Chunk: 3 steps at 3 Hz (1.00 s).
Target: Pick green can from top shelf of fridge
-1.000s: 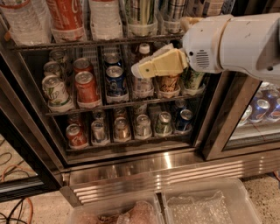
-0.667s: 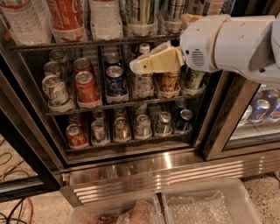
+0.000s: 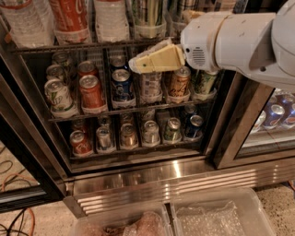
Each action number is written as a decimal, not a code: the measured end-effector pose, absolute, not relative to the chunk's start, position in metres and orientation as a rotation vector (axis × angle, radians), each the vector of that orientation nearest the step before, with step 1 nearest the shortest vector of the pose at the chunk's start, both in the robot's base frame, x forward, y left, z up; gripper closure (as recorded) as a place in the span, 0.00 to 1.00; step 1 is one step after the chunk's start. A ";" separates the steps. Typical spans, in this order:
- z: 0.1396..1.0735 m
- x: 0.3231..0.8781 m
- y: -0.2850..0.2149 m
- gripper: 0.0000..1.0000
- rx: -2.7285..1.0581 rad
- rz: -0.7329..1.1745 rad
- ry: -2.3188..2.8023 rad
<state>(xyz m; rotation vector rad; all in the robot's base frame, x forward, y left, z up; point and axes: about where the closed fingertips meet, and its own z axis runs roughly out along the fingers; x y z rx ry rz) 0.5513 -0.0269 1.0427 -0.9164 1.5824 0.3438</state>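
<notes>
The green can [image 3: 147, 11], dark green with silvery stripes, stands in a white cup holder on the top shelf [image 3: 69, 46] of the fridge [image 3: 161, 179], partly cut off by the picture's top edge. My gripper [image 3: 134, 64], cream-coloured on a thick white arm [image 3: 239, 41], points left just below the top shelf's front rail. It is in front of the middle rack, below and slightly left of the green can, and touches no can.
Water bottles [image 3: 23, 20] and a red cola bottle [image 3: 69, 18] share the top shelf. Two lower racks hold several small cans, such as a red one [image 3: 91, 92]. A second cooler with blue cans [image 3: 276, 115] is at the right. Clear plastic bins [image 3: 216, 216] sit below.
The gripper and arm have moved a little left, closer to the top shelf's front rail. The cans and bottles have not moved.
</notes>
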 end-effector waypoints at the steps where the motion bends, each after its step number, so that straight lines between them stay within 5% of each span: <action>1: 1.046 0.564 -0.015 0.00 -0.895 0.347 1.550; 3: 1.040 0.583 -0.001 0.00 -0.830 0.362 1.524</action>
